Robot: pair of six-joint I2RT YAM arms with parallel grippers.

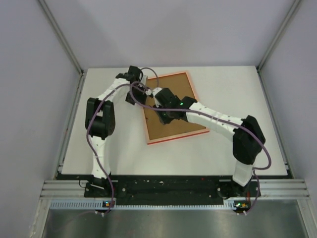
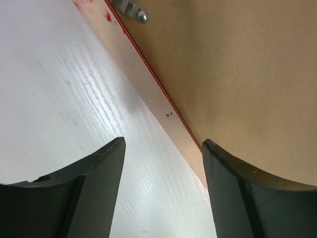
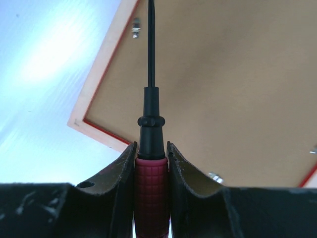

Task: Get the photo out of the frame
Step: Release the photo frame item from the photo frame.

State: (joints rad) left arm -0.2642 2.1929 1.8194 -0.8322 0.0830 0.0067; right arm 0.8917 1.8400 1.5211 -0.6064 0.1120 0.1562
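Red-rimmed frame (image 1: 171,130) face-down; left jaws spread astride its edge; right jaws pinching screwdriver (image 3: 151,163).

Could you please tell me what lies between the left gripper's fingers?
The left wrist view shows the frame's pale rim crossing the open left gripper's gap, white table beside it, brown backing opposite.

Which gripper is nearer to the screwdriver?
Right. The right gripper is shut on the screwdriver handle; the left gripper stands open astride the frame edge, holding nothing.
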